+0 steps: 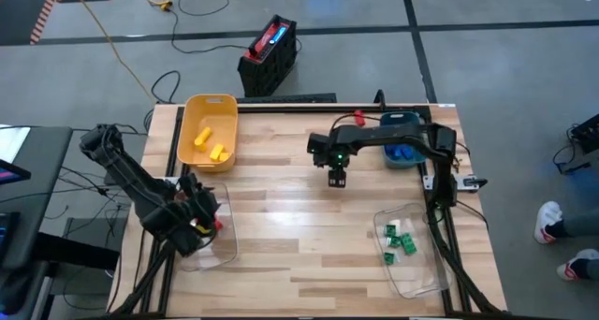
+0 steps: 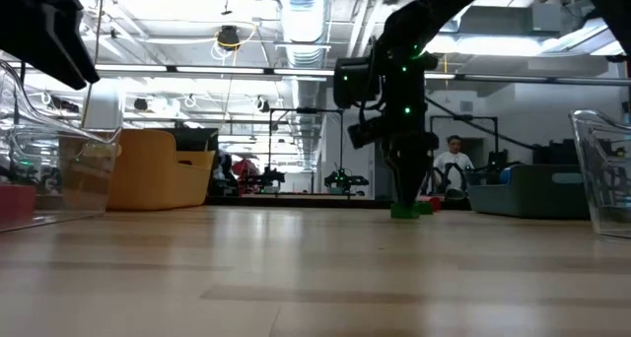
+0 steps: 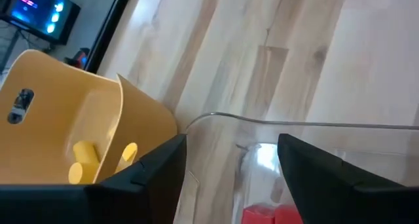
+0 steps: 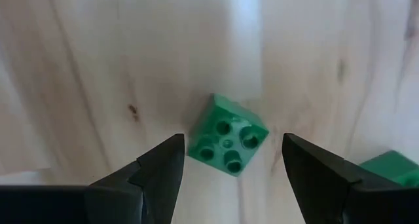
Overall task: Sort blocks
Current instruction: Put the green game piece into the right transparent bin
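Note:
My right gripper (image 4: 232,143) is open and points down at the middle of the table (image 1: 337,180). A small green studded block (image 4: 227,144) lies flat on the wood, studs up, between its fingers, and neither finger touches it. In the low view the same green block (image 2: 407,211) sits under that gripper (image 2: 402,191). The corner of a second green block (image 4: 391,168) shows close by. My left gripper (image 3: 231,145) is open above the clear bin (image 1: 208,240) at the near left, which holds a red block (image 3: 267,215).
A yellow bin (image 1: 208,131) with yellow blocks (image 3: 84,160) stands at the far left. A teal bin (image 1: 402,144) with blue blocks is at the far right. A clear bin (image 1: 416,254) with green blocks (image 1: 401,240) is at the near right. Bare wood lies between them.

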`<action>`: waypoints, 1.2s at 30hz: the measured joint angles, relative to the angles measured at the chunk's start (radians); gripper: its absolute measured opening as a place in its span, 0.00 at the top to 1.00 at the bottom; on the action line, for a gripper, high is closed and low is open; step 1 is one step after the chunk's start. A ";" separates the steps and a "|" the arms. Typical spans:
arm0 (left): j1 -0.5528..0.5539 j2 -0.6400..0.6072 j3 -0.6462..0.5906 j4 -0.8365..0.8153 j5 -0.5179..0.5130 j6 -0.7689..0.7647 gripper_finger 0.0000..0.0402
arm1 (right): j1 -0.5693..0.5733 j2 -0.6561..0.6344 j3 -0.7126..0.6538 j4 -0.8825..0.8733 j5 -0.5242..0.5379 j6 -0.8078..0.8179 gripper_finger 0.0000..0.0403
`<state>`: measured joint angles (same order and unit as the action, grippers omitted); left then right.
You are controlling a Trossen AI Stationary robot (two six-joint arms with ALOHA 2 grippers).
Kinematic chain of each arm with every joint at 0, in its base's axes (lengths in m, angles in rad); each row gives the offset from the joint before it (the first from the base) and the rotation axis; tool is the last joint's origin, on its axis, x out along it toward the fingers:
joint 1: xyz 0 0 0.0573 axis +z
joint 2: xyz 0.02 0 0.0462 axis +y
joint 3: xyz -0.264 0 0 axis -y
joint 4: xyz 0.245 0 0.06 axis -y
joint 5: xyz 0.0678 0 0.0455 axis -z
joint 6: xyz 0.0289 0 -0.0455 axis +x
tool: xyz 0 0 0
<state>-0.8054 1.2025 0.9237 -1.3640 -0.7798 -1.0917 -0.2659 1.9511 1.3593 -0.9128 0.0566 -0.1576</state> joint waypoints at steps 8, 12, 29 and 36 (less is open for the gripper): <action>0.002 0.000 0.000 0.020 0.013 0.010 0.41 | 0.003 0.054 0.001 0.021 0.015 0.016 0.33; 0.002 0.000 0.000 0.024 0.018 0.008 0.41 | 0.003 0.064 0.003 0.015 0.020 0.020 0.33; 0.021 0.000 0.000 0.091 0.013 0.063 0.41 | 0.052 0.056 0.077 -0.137 0.030 0.027 0.74; 0.093 0.000 0.000 0.230 0.008 0.223 0.41 | 0.142 -0.037 0.170 -0.267 0.028 0.079 0.69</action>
<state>-0.7124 1.2026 0.9237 -1.1335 -0.7715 -0.8684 -0.1237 1.9143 1.5289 -1.1801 0.0845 -0.0788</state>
